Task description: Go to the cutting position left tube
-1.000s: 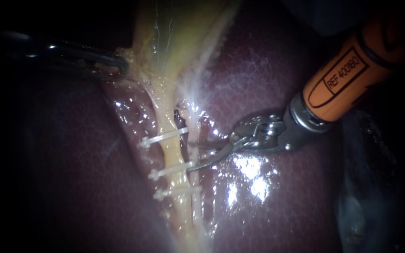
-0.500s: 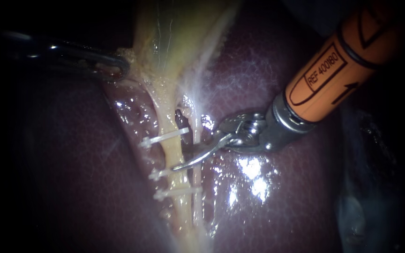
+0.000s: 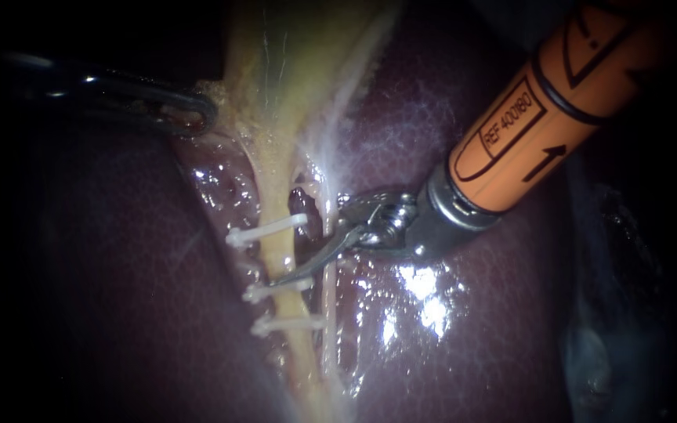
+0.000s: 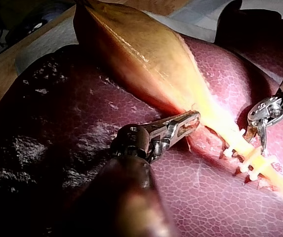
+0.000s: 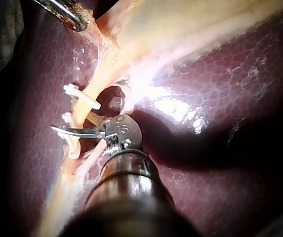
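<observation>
The yellowish left tube [image 3: 277,251] runs down from the gallbladder [image 3: 291,70] and carries three white clips [image 3: 266,229]. My right instrument [image 3: 293,262] comes in on an orange shaft, its thin blades open. One blade lies across the tube between the upper and middle clips; the other is mostly hidden behind it. The right wrist view shows that blade [image 5: 74,131] crossing the tube just past the upper clip [image 5: 82,98]. My left instrument [image 3: 191,111] is shut on the gallbladder's lower edge, as its jaws [image 4: 188,121] show in the left wrist view.
Dark red liver [image 3: 472,329] surrounds the tubes, wet and glaring beside the right instrument. A thinner whitish tube [image 3: 327,301] runs close along the right of the clipped one. A dark opening [image 3: 304,202] lies between them above the upper clip.
My right instrument has advanced leftward: its blades, which stood just right of the tube, now reach across it between the upper and middle clips. The left instrument has stayed put.
</observation>
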